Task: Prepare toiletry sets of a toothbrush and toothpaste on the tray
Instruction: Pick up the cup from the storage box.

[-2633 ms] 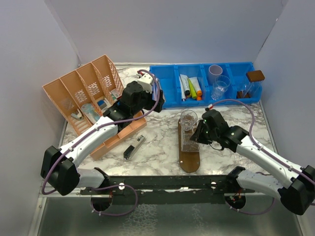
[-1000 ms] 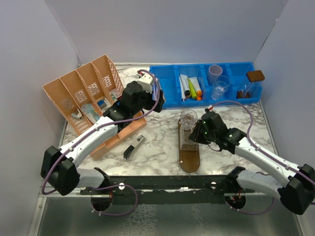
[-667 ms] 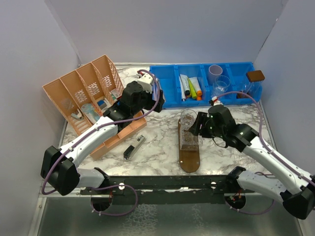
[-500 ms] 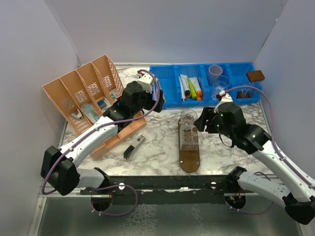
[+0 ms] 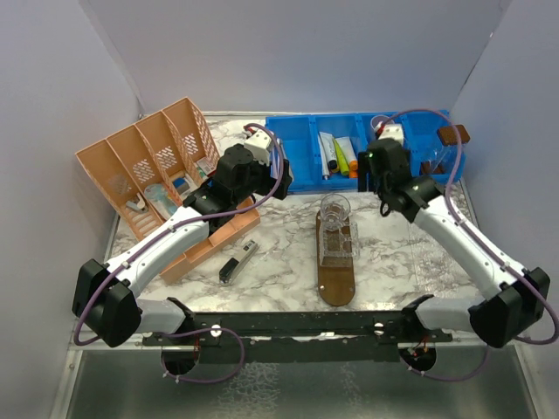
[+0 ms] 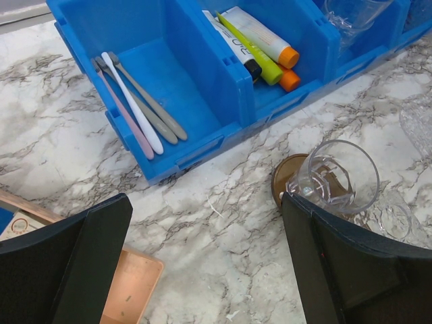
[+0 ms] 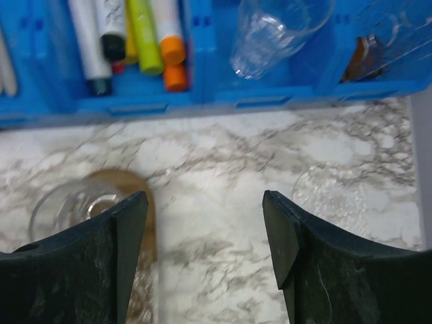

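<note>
Since 1 second ago the right gripper (image 5: 383, 144) has left the tray (image 5: 336, 285) and has gone up to the bin (image 5: 301, 183). Its fingers have parted, and now they stand apart with nothing between them. Nothing has changed at the left gripper (image 6: 206, 202): it hangs near the left end of the bin, its fingers wide apart and also empty.

1 tumbler and 1 clear holder stand on the tray, the tumbler at the far end and the holder just beside it toward the middle. As far as I can see, both hold nothing. The toothbrushes (image 6: 135, 101) lie in 1 compartment of the bin and the tubes (image 6: 253, 37) in the next one.

I judge that only the tumbler and the holder are placed. Each set needs 1 toothbrush and 1 tube, so most of the work is left.
</note>
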Tool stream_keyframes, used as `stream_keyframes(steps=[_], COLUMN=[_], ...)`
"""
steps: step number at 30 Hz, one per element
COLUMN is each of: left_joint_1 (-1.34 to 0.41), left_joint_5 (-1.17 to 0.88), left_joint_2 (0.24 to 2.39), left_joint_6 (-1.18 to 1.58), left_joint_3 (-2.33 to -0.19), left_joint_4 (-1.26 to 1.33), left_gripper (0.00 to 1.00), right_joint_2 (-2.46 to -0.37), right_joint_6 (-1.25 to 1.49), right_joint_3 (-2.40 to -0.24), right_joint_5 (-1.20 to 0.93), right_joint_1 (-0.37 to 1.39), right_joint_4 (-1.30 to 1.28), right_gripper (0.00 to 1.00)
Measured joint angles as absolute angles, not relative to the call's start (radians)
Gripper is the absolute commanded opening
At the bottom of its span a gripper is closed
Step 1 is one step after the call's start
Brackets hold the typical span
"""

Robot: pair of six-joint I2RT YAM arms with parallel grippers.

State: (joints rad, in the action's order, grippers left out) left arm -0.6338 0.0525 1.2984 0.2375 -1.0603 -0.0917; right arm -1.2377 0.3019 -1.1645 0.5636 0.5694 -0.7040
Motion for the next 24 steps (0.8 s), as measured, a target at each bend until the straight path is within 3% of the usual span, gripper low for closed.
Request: stream_keyframes(steps=[10,24], left_joint_1=[-0.634,-0.634], left_joint_5=[0.052,0.052], left_joint_2=[1.298,1.298], left_joint_6=[0.237,0.237], left_joint_3=[-1.061,-1.07], left_joint_4=[-0.092,-0.092], left_gripper=[0.97,0.97], right_joint_2=[-1.51,-1.812], right_joint_6=[0.225,0.38], right_joint_3=[-1.399,-1.562], right_joint_5=[0.4,0.203], right_joint_1=[0.163,-0.041], right_joint_4=[-0.555,-0.524], right_gripper=[0.58,0.48])
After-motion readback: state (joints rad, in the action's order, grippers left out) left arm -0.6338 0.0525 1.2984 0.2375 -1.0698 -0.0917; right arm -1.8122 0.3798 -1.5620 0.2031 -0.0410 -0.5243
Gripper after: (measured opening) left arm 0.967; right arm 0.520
